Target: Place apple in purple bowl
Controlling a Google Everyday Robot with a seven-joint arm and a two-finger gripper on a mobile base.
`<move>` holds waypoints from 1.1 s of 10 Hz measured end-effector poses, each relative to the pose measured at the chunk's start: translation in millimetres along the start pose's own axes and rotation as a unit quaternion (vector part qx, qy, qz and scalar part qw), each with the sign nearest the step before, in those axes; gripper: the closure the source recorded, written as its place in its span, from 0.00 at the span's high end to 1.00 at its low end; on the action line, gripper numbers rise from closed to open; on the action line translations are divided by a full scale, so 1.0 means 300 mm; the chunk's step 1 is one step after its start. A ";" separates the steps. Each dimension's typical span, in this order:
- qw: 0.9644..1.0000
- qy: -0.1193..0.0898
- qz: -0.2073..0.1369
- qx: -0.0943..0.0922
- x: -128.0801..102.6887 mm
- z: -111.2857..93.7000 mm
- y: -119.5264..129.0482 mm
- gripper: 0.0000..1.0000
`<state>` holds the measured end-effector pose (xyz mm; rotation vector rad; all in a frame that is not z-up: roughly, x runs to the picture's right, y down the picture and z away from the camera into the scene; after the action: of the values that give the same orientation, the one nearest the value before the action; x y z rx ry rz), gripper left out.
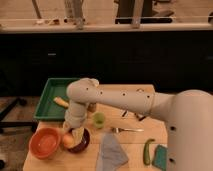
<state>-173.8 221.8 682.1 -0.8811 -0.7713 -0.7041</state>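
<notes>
The purple bowl [83, 143] sits near the table's front left, right of the orange bowl. The apple [67, 140], yellow-orange and round, shows at the bowl's left side, at or just inside the rim. My gripper [76, 133] points down over the bowl, right beside the apple and touching or nearly touching it. The wrist hides the bowl's middle and part of the apple.
An orange bowl [45, 143] stands left of the purple bowl. A green tray [52, 89] behind holds a yellow banana-like piece [60, 102]. A small green cup [99, 119], a fork [127, 130], a grey cloth [112, 152], a green vegetable [148, 151] and a teal sponge [161, 157] lie to the right.
</notes>
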 end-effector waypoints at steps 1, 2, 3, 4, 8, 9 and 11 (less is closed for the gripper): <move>1.000 0.000 -0.003 -0.002 -0.007 0.008 -0.017 0.00; 1.000 0.001 -0.003 -0.006 0.002 0.012 -0.023 0.00; 1.000 0.003 0.001 -0.006 0.023 0.012 -0.027 0.00; 1.000 0.004 0.006 -0.007 0.043 0.013 -0.028 0.00; 1.000 0.006 0.024 -0.008 0.119 0.012 -0.007 0.00; 1.000 0.005 0.026 -0.011 0.139 0.015 0.004 0.01; 1.000 0.004 0.028 -0.013 0.162 0.012 0.017 0.04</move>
<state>-144.8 216.9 721.4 -0.9198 -0.7285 -0.6690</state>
